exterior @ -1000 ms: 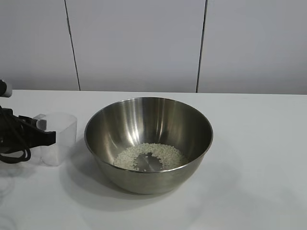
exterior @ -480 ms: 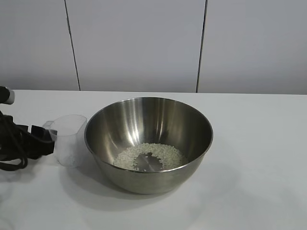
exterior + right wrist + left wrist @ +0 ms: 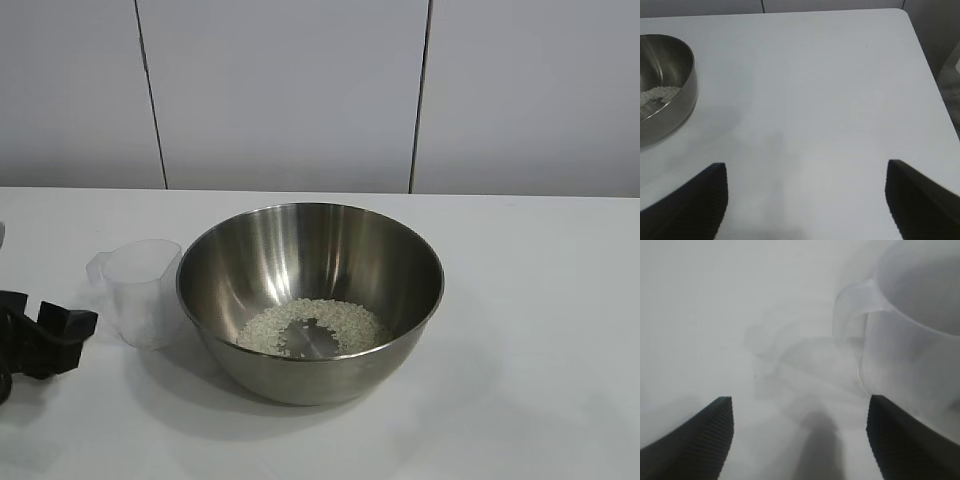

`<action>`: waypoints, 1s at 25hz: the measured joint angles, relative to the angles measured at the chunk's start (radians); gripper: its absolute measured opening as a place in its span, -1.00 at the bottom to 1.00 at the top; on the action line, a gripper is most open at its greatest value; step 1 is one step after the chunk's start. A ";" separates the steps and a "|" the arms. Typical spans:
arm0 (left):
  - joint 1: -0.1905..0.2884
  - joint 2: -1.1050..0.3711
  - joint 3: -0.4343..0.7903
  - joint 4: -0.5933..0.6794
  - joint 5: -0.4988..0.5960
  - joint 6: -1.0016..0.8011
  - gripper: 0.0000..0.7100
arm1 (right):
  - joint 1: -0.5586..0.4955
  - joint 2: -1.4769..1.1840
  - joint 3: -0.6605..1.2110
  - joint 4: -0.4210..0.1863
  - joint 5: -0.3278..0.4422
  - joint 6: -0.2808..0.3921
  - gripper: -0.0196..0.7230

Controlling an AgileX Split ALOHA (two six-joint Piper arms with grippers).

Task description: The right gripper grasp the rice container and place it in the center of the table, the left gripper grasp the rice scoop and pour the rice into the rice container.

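Nearest, at the left edge of the white matte counter [image 3: 540, 300], sits the left tool [image 3: 62, 335], a black claw of blunt, ribbed fingers, low over the surface and mostly cut off by the picture's border, so little of its arm can be made out. From its wrist camera its two fingers [image 3: 700, 440] stand wide apart with bare counter between them; it is released and grips nothing. One finger lies close under the wall of the rice scoop [image 3: 910, 340], and I cannot tell whether it touches it.

The rice scoop [image 3: 140, 290] stands upright just beyond that tool: a small cup of cloudy, translucent plastic, round-walled, with a thin looped side handle turned toward the left. It looks empty, though the frosted wall makes that hard to judge. It stands just beside the rice container [image 3: 310, 300], seemingly touching its left flank.

The rice container is a wide, round stainless-steel bowl near the middle of the counter, its brushed inside gleaming with soft reflections. On its floor lies the rice [image 3: 310, 325], fine pale grains spread in a loose ring with a bare patch of steel in the middle.

The right tool [image 3: 805, 200] appears only in its own wrist view: two dark tapering fingers spread well apart over plain counter, released, with the bowl [image 3: 665, 85] off to one side and the counter's rounded far corner ahead.

Behind everything is a pale panelled wall [image 3: 290, 90] with dark vertical seams.
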 joint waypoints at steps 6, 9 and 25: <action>0.000 -0.197 -0.319 0.078 0.797 -0.181 0.53 | 0.001 0.000 0.000 0.000 0.000 0.000 0.63; 0.004 -0.204 -0.544 0.062 1.142 -0.209 0.70 | 0.000 0.000 0.000 0.000 0.000 0.000 0.63; 0.574 -0.242 -1.027 -0.048 1.742 -0.121 0.85 | 0.001 0.000 0.000 0.000 0.000 0.000 0.63</action>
